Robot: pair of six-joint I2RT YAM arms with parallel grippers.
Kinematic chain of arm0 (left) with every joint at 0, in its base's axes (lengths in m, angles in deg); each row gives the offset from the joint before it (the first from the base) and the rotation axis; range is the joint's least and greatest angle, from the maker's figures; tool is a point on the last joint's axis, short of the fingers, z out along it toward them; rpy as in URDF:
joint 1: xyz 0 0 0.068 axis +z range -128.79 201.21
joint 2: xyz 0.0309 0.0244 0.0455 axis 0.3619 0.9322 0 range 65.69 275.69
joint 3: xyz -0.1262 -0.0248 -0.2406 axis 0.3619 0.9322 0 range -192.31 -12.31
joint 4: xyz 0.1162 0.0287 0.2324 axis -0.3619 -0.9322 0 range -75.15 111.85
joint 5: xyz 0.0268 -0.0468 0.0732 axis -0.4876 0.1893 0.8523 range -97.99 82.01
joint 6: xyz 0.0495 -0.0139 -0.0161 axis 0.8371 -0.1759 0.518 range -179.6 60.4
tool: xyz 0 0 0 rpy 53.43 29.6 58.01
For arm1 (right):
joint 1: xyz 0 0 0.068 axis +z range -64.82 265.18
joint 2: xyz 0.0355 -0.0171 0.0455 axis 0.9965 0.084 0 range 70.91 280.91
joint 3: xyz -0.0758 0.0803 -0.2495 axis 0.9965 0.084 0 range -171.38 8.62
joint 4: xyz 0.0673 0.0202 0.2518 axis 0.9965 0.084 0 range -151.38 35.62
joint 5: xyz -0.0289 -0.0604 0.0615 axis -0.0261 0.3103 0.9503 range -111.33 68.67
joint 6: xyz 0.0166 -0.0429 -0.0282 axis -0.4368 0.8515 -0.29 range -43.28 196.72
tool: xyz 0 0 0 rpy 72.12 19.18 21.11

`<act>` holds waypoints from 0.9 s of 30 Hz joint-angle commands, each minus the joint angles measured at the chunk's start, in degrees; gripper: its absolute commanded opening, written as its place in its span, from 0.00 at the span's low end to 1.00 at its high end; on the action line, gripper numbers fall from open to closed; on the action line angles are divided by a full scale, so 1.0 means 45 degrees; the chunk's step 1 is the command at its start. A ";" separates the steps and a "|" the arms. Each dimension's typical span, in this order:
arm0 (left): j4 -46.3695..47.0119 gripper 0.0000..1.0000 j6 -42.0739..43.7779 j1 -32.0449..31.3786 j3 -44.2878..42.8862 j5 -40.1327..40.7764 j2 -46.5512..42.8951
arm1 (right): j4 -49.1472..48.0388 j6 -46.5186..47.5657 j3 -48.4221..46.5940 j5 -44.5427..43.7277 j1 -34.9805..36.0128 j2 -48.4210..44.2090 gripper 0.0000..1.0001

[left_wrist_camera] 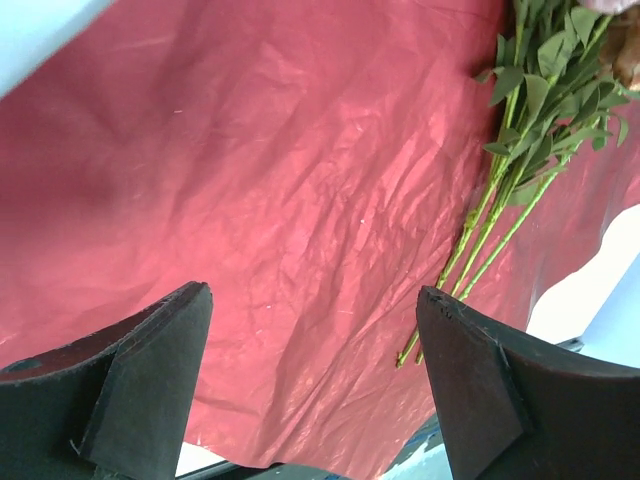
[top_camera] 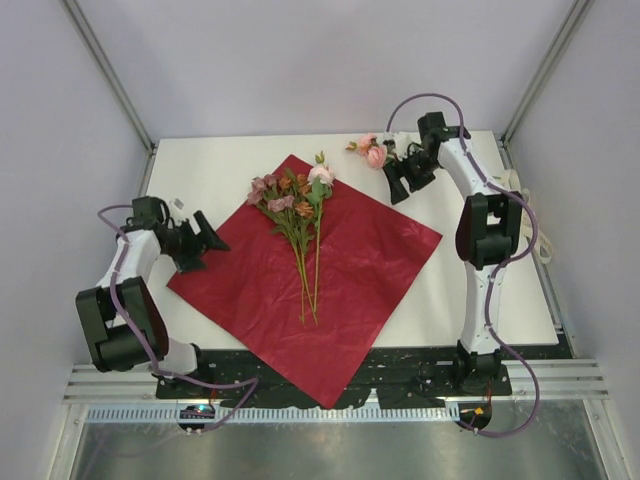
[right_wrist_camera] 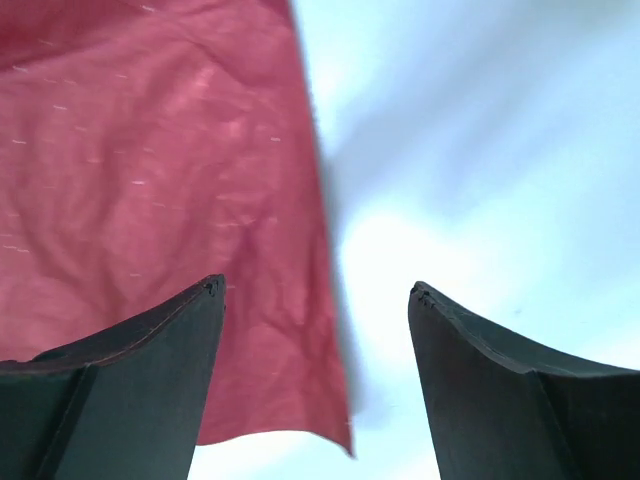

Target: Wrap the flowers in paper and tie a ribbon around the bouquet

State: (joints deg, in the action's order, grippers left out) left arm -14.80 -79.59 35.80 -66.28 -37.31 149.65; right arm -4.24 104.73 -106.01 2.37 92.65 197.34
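"What are the flowers lying on?"

"The paper (top_camera: 375, 275). It is a big dark red sheet, flat on the white table (top_camera: 215, 165). It is turned like a diamond, with corners at 12, 3, 6 and 9 o'clock. It is not rolled up."

"Where are the flowers on it?"

"The flowers (top_camera: 298, 205) lie on the sheet, from near the middle up toward the 12 o'clock corner. The pink and dusty blooms are at the 12 o'clock end. The long thin green stems (left_wrist_camera: 482, 222) point down to 6 o'clock and stop near the middle of the sheet."

"How does the paper look up close?"

"Crinkly and a bit shiny, with lots of little creases."

"Are the claws holding anything?"

"No. The left gripper (top_camera: 207, 243) sits at the sheet's 10 o'clock edge. Its two fingers are spread wide, and only red paper and the ends of some green stems show in the gap. The right gripper (top_camera: 404, 177) is up at 1 o'clock, off the sheet and over the table. Its fingers are spread wide too, with nothing in between."

"What is that pink bit next to it?"

"A small loose pink sprig (top_camera: 371, 153). It lies on the table just beside the right gripper, on its 10 o'clock side, apart from the bunch."
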 commanded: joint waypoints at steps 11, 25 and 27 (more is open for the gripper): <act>-0.1661 0.90 0.0672 0.4040 0.0138 0.0851 -0.1080 | 0.3121 0.3599 -0.2281 -0.0795 -0.0038 0.2978 0.67; 0.0347 0.94 -0.0440 0.5527 0.2267 0.1458 -0.0359 | 0.3004 0.3640 -0.1110 -0.0854 -0.0311 0.2530 0.06; 0.0875 0.92 -0.0538 0.5528 0.2404 0.1127 0.0031 | 0.2985 0.3503 -0.1051 -0.0815 -0.0428 0.2393 0.05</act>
State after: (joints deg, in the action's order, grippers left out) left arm -17.73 -80.07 60.72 -56.32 -30.27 147.20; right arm 7.98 120.55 -112.55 -1.04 91.49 209.86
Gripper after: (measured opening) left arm 0.933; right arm 0.061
